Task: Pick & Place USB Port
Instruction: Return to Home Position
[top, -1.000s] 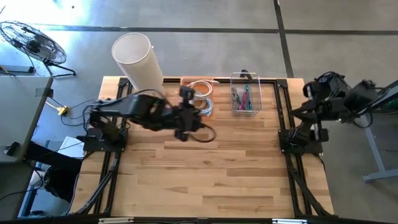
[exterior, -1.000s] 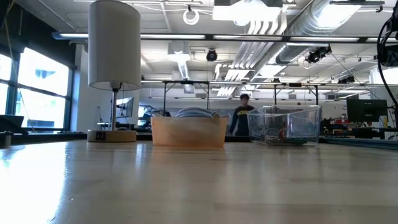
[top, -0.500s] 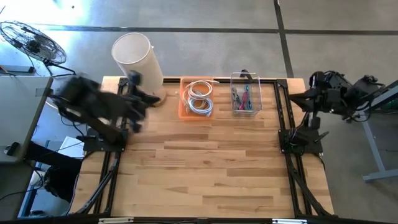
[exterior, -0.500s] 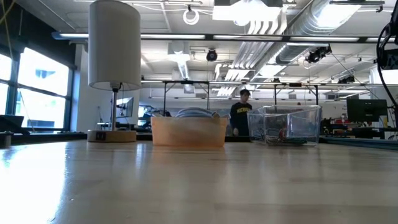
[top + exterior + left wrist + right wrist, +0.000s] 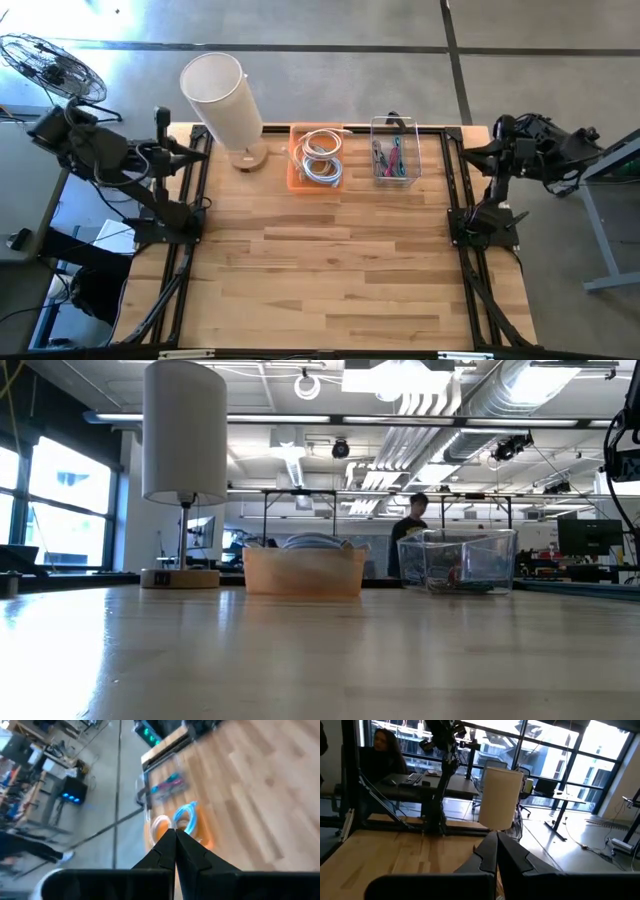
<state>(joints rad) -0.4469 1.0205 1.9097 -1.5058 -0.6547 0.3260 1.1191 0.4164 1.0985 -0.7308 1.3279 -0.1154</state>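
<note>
An orange tray [image 5: 317,157] at the table's far edge holds coiled white cables [image 5: 321,160]; it also shows as the orange tray [image 5: 303,571] and, blurred, as the orange tray [image 5: 165,827]. A clear bin [image 5: 393,150] to its right holds coloured cables [image 5: 390,156]. My left gripper [image 5: 175,831] is shut and empty, drawn back over the table's left edge [image 5: 180,150]. My right gripper [image 5: 496,834] is shut and empty, over the table's right edge [image 5: 478,150]. Neither gripper shows in the low view.
A tall white lamp [image 5: 222,95] stands on its wooden base [image 5: 247,157] left of the tray, at the far left. The wooden table top [image 5: 320,270] spreads toward the near edge. A person [image 5: 410,545] walks in the room behind.
My left arm has swung fast from beside the orange tray toward the table's left edge and folded back there, its gripper empty. My right arm has drawn in a little at the right edge. The person in the room behind has walked to the right.
</note>
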